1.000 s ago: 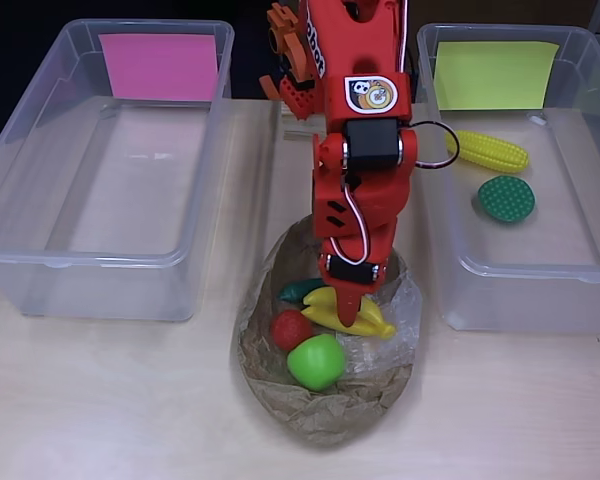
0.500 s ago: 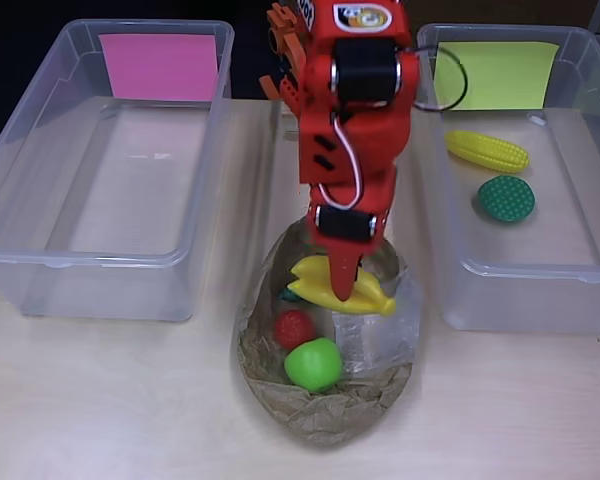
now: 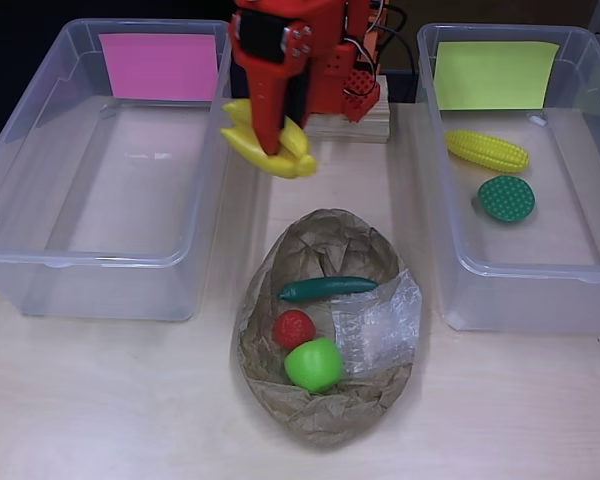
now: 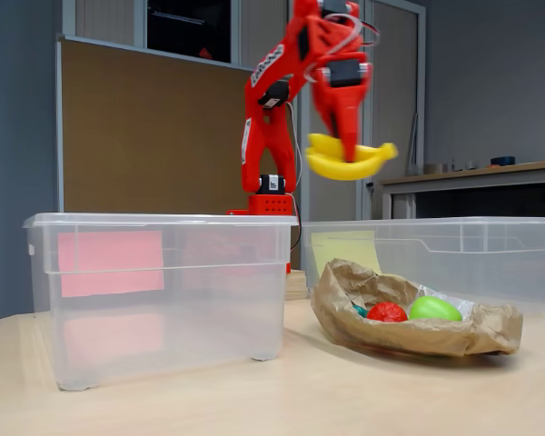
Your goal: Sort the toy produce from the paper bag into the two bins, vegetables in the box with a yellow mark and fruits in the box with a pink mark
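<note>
Overhead view: a yellow toy banana is clamped in the red arm's tool, held high in the air just right of the pink-marked bin, which is empty. Below the tool, nearer the camera, the paper bag on the desk holds a green pepper, a red strawberry and a green apple. Far right of the tool, the yellow-marked bin holds corn and a round green vegetable. Judging by this, two vegetables are sorted; the banana and three bagged pieces remain.
</note>
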